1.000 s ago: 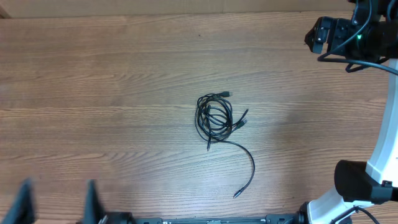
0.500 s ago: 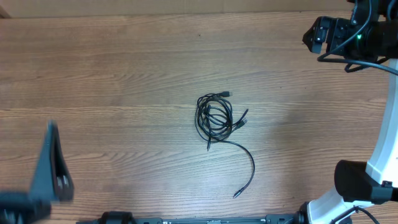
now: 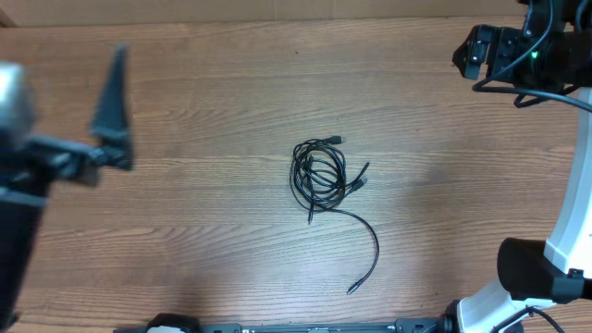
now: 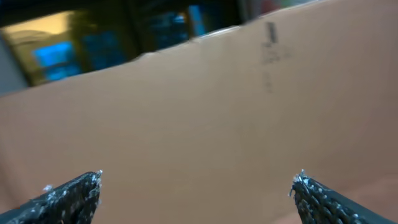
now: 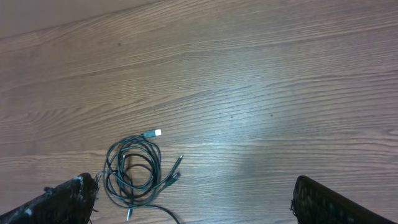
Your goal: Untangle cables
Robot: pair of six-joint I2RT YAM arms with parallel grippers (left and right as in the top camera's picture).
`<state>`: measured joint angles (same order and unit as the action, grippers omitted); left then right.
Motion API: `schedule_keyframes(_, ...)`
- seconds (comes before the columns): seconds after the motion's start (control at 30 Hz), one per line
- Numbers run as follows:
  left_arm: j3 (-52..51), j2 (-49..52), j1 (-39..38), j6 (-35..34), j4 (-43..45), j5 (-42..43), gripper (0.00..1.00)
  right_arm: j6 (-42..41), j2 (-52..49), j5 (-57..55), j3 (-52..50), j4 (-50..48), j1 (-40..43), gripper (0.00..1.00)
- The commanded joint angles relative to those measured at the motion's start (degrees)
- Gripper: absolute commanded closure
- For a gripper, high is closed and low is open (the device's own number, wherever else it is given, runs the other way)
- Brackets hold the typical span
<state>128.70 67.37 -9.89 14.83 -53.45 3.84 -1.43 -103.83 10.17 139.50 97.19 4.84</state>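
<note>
Black cables point(image 3: 320, 176) — one tangle | left gripper point(image 4: 198, 183), right gripper point(image 5: 193, 186): two, spread

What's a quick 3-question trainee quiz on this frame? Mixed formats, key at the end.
1. Multiple choice: where on the table do the cables lie?
A. near the middle
B. at the left edge
C. against the far edge
2. True or false: the left fingers are shut on the cables.
3. Fill in: the cables show in the overhead view and in the ___ wrist view.

Key
1. A. The cables lie as a coiled bundle with one loose tail running toward the near edge.
2. False. The fingers stand wide apart with nothing between them, far from the bundle.
3. right
</note>
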Motion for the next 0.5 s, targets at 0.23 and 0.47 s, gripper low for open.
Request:
schedule_keyframes(0.23,-26.5,-2.5,-23.1,12.8,13.0,-26.0,0.0,0.4,1.1,-1.3,1.1,-0.1,0.1,0.0)
schedule_keyframes(0.47,-39.3,-4.4,-25.3,14.8,18.6,-26.9,0.0,0.4,1.0,-1.3,1.1,-0.2,0.1,0.0)
